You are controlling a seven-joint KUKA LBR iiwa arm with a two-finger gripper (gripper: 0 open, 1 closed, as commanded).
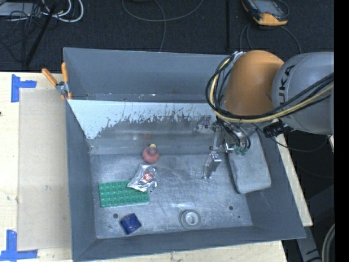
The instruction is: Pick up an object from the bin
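1. My fingers [209,169] hang right of the frame's centre. They look drawn close together, with nothing between them, and they are over bare floor of the bin [136,86].
2. The nearest thing is a grey slab [250,173], just to their right and leaning on the bin's right slope. I judge it light and perhaps spongy, but too broad to take across its face. I would pinch it over its near long edge.
3. Further left, well apart from me, lies a small red round thing [151,154]. It looks light and smooth and likely to roll, so I would close on its middle.
4. Just below it is a crumpled silver wrapper [143,179], soft and easy to crush. It touches a flat green studded plate [123,194], which is stiff and lies low against the floor, so it would be hard to get under.
5. A small blue block [130,222] lies at the lower left, and a grey ring lies loose on the floor below me.
6. Nothing stands in my way. The right slope crowds the slab.
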